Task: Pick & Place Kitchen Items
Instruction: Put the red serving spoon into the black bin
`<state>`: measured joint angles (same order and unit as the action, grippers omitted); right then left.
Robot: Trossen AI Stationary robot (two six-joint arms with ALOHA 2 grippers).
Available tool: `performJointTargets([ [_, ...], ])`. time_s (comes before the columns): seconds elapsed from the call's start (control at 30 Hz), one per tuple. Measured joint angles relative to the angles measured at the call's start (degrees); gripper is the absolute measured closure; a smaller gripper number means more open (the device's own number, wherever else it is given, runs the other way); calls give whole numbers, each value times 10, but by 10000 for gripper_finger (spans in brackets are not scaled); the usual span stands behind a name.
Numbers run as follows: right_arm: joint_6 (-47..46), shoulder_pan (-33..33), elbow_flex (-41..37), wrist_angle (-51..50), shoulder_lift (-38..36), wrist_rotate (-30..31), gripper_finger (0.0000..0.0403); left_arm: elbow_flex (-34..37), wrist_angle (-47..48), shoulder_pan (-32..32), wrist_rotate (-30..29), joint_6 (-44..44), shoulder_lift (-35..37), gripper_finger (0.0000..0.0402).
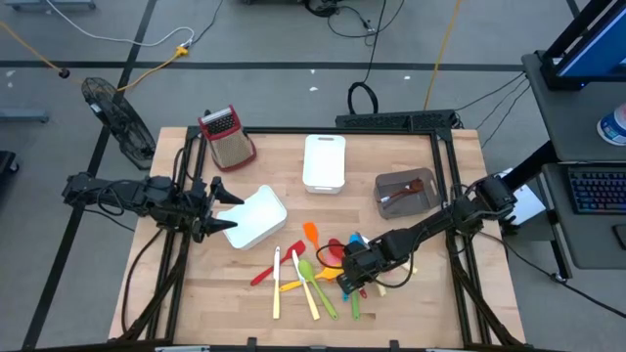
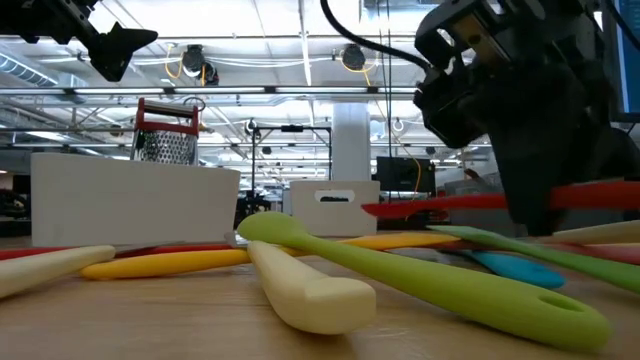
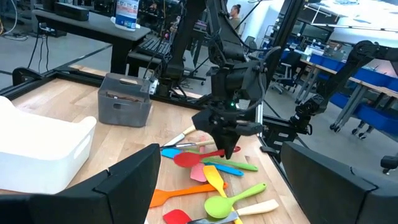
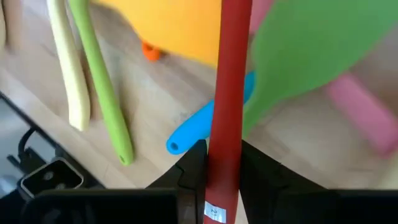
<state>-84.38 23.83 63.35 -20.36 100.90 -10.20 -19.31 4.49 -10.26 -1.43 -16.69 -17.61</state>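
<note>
Several slim utensils (image 1: 311,276) lie in a loose pile on the wooden table near its front: a green spoon (image 2: 430,275), a cream one (image 2: 300,285), a yellow one (image 2: 170,262) and a blue one (image 4: 193,132). My right gripper (image 1: 354,270) hangs over the pile's right part, shut on a red utensil (image 3: 189,159). My left gripper (image 1: 227,203) waits open above the table's left side, beside a white bin (image 1: 256,217). My right gripper pinches the red utensil's handle (image 4: 225,140) between its two fingers (image 4: 194,168), close to the handle's free end. The fingers slant down from the table's right side. In the low view the handle (image 2: 450,203) runs about level, raised above the other utensils.
A metal box grater (image 1: 227,137) stands at the far left. A white bin (image 1: 324,161) sits at the far middle. A grey bin (image 1: 406,193) with a brown utensil in it stands behind my right arm. Black frame rails edge the table.
</note>
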Motion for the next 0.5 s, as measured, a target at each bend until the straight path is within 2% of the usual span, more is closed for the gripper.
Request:
performJointTargets([
  [0.27, 23, -4, 0, 46, -48, 54, 343, 0, -1, 0, -1, 0, 0, 62],
  [0.5, 123, -13, 0, 201, -91, 128, 343, 0, -20, 0, -1, -40, 0, 62],
])
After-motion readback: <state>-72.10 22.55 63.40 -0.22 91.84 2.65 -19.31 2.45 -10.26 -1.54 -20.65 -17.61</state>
